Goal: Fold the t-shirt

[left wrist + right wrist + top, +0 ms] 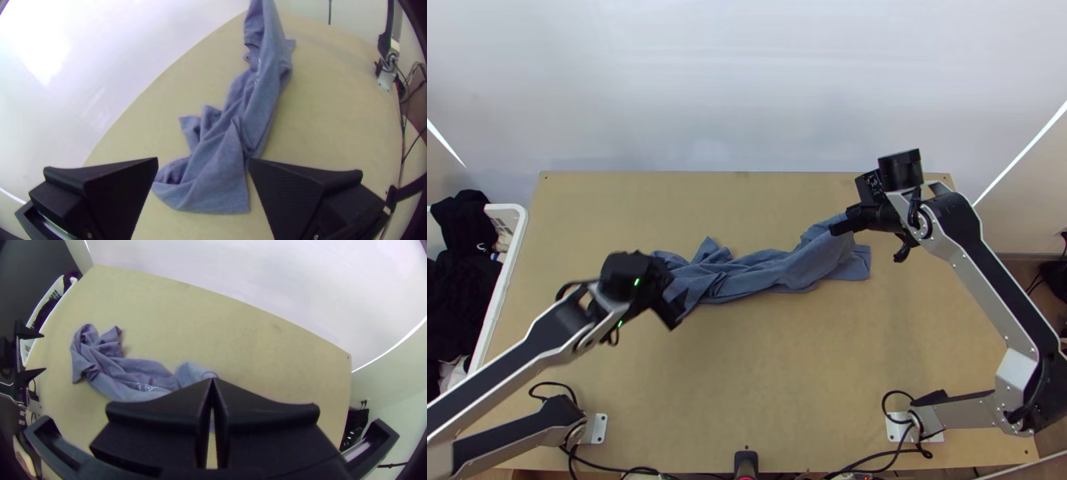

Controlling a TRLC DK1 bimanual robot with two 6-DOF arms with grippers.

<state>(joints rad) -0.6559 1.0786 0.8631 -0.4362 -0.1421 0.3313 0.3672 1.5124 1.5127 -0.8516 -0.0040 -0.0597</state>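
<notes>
Blue-grey and bunched in a long strip across the table [747, 376], the t-shirt [771, 272] is pinched near one end by the right gripper [212, 379], probably for straightening, while the left gripper [203, 159] hangs wide above the other, presumably for a second hold.

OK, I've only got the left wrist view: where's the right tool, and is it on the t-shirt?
Observer: Yes, the right tool is shut on the end of the t-shirt farthest from the left arm.
Operator: Anything by the table on the left arm's side?
Observer: A white basket of dark clothes, at the edge of the table.
</notes>
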